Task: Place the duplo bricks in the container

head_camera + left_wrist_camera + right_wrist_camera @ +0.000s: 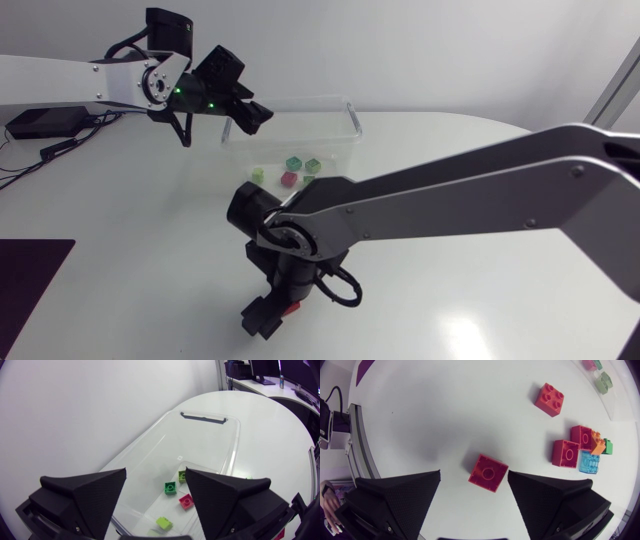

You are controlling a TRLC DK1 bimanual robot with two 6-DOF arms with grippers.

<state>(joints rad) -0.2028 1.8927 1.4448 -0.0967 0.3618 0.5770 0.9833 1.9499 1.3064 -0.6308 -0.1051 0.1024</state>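
**Right gripper spread over a red brick; left gripper open above the container**

The right arm [450, 200] is seen coming in from the right and past the middle of the table [130, 250], with its wrist turned down toward the near edge. The right gripper [474, 473] is pointed at the tabletop and is spread wide. A red brick [488, 472] lies flat on the table between its fingers [400, 505], close to one fingertip and clearly apart from the other, so it is not pinched.

Ahead of that gripper a cluster [582, 450] is found on the table: two more red pieces, an orange one, a green one and a clear blue one, packed against each other. A lone brick [550, 399], orange-red with four studs up, lies apart from the cluster, on the side toward the dark mat.

The left gripper [156, 472] is held above one end of the clear container [350, 112], which stands at the far side of the table. Its fingers are spread and nothing is held between them. On the container floor, under this gripper, two green bricks [171, 488], a pink brick [186, 502] and a lime brick [163, 522] are seen, near each other but not stacked.
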